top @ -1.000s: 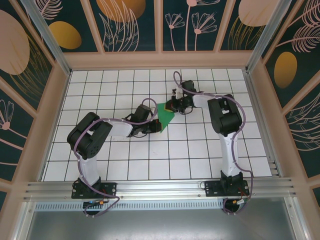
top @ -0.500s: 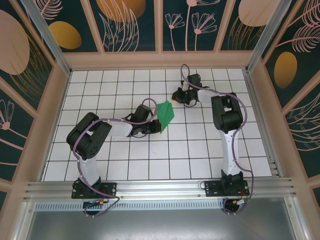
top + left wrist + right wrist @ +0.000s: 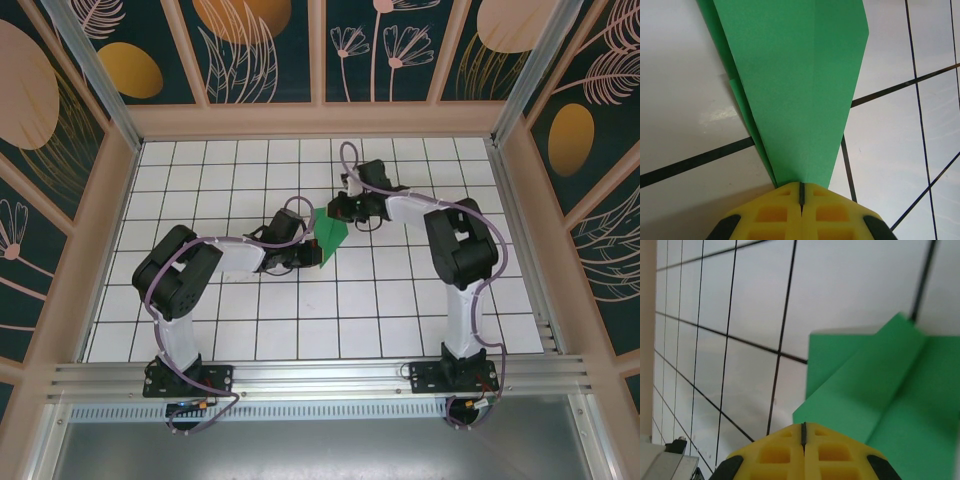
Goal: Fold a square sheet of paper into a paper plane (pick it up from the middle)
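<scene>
Paper plane (image 3: 331,236): smooth green creased sheet, tapering, mid-worktop (image 3: 380,300); narrow end clamped in left fingers (image 3: 775,215) at its 7 o'clock; right fingers (image 3: 780,455) pressed together at 12 o'clock.

The counter (image 3: 400,300) is white, ruled into square tiles by thin black lines. Near its middle sits the green paper plane (image 3: 330,236), low over the surface.

White gridded table (image 3: 380,300) inside floral-panelled walls (image 3: 260,50).
</scene>
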Controlling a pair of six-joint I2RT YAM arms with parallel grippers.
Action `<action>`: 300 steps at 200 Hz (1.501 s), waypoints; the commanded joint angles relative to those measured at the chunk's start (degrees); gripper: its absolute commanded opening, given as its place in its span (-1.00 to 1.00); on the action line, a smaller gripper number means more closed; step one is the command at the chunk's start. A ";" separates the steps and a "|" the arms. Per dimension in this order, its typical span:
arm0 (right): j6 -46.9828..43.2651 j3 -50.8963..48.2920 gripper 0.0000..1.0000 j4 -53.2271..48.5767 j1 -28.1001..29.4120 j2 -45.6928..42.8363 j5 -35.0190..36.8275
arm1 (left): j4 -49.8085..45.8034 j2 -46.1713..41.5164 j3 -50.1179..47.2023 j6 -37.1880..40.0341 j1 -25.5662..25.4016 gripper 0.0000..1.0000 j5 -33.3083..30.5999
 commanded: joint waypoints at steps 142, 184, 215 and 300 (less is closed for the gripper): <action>-3.40 -0.51 -0.92 -3.12 -0.27 8.22 1.35 | 2.87 -0.87 5.81 0.65 1.23 -0.75 -0.15; -3.40 -0.69 -0.92 -3.20 -0.27 8.55 1.12 | 0.06 4.54 10.18 1.90 1.21 -0.75 -1.17; -3.31 -0.70 -0.92 -3.35 -0.29 8.76 1.17 | -1.39 6.72 10.58 2.46 1.28 -0.76 -0.11; -2.76 -1.01 -0.92 -4.30 -0.23 9.20 2.14 | -3.97 3.53 2.72 3.89 -0.16 -0.92 2.42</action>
